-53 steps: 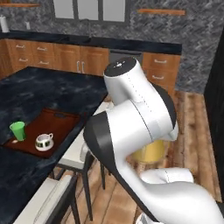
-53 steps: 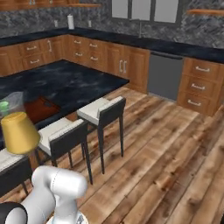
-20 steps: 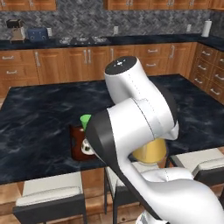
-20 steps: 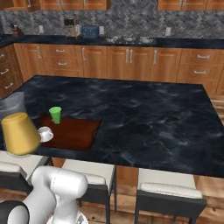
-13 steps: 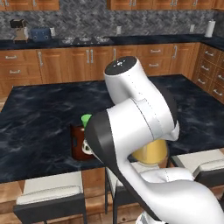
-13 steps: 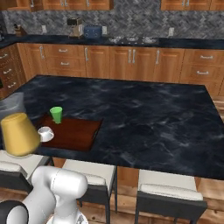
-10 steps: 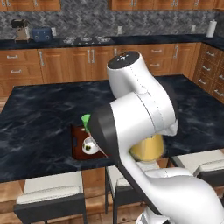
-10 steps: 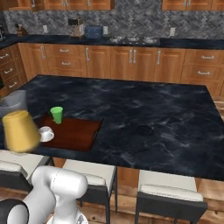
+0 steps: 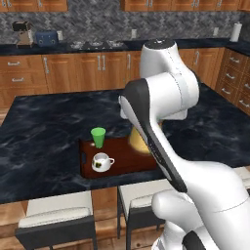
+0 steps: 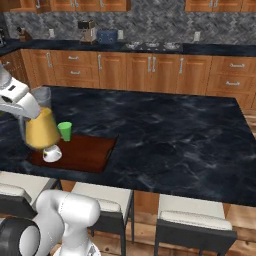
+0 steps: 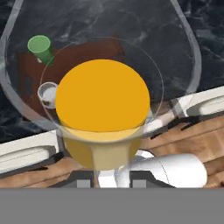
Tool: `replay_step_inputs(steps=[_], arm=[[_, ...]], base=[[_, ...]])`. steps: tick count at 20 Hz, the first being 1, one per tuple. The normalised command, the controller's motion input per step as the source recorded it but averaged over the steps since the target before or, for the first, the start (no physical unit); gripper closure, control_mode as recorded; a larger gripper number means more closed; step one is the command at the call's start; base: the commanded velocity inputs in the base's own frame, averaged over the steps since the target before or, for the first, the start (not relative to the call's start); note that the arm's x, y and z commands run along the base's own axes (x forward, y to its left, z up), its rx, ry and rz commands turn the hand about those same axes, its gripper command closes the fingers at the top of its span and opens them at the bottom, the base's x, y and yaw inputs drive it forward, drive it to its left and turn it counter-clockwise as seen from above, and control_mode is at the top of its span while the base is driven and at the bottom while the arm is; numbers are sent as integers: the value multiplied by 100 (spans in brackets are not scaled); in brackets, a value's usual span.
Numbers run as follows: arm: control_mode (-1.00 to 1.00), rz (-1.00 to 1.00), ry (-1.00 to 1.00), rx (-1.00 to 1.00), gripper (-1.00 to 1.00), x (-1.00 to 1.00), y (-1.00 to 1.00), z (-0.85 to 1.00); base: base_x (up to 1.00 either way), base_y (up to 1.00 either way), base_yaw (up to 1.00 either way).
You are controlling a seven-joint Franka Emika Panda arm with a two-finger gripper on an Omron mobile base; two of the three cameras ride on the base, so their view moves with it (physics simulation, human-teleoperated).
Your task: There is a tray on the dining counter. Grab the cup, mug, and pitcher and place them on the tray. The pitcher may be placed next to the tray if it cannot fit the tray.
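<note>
- Black, white-veined marble dining counter (image 10: 165, 130): its near edge carries the tray; stools stand below.
- Flat reddish-brown wooden tray (image 10: 87, 152): its left end is hidden by the pitcher in the right base view.
- Clear glass cone-shaped pitcher (image 10: 41, 129) with orange liquid: held aloft near the tray; the arm hides most of it in the left base view.
- Two-finger gripper (image 11: 113, 179): clamped narrowly on the pitcher's handle, fingertips barely visible.
- Bright green cup (image 9: 98, 137): upright at the tray's far edge.
- Small white mug (image 9: 101, 162): on the tray, nearer its front edge.

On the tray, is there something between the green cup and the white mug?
No. In the left base view only bare wood of the tray lies between the cup and the mug; they stand apart.
</note>
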Motion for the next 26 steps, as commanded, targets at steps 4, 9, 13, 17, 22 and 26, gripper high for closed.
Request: replay_step_inputs(steps=[4,9,13,17,22,26], arm=[[-100,22,0,0,100,94,-8,-19],[-100,16,-1,0,100,73,-17,-31],[-100,12,0,0,100,67,-3,-57],[-100,8,0,-1,100,50,0,-53],[-100,6,0,-1,100,37,-1,-50],[-100,4,0,-1,100,9,-14,-49]], base=[[0,0,0],[0,0,0],[0,0,0],[0,0,0],[0,0,0],[0,0,0]])
